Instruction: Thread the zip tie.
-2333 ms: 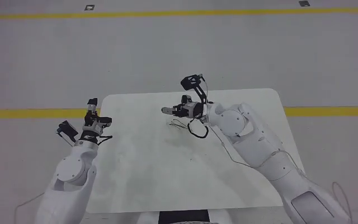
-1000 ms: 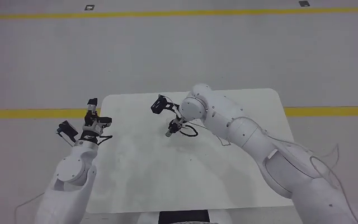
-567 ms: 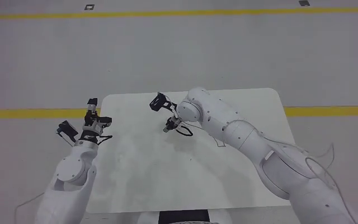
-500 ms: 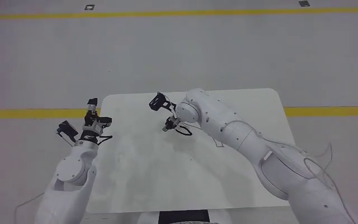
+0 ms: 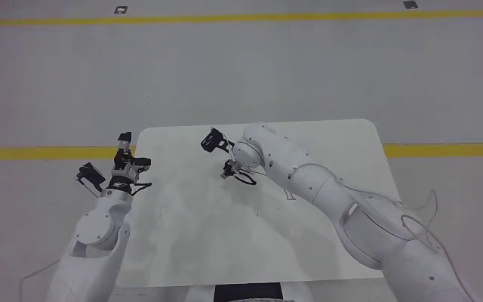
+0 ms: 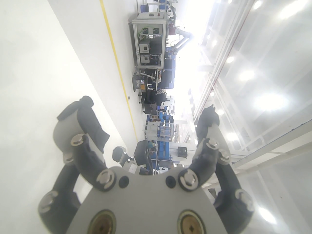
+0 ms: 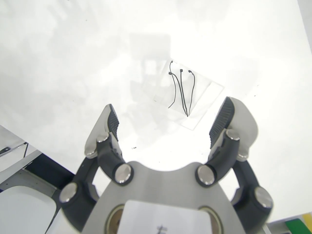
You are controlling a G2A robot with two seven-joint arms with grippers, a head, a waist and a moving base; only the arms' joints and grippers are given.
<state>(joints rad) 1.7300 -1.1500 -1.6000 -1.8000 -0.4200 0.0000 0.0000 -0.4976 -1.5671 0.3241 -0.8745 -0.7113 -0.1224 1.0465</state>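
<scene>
Gleams glossy white along the rounded left arm (image 5: 96, 230) and right arm (image 5: 324, 192). Carries a thin black cable (image 5: 243, 180) at the right wrist. Shows silver screws (image 7: 124, 172) on black links, ribbed black pads (image 7: 219, 118) on silver-backed fingers (image 7: 243, 120).

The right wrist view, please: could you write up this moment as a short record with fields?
zip ties: four, black, side by side, tails free, none looped
clear sheet: under the zip ties, flat on the table
right gripper: open, empty, above the table, apart from the zip ties
left gripper: open, empty, by the table's edge
</scene>
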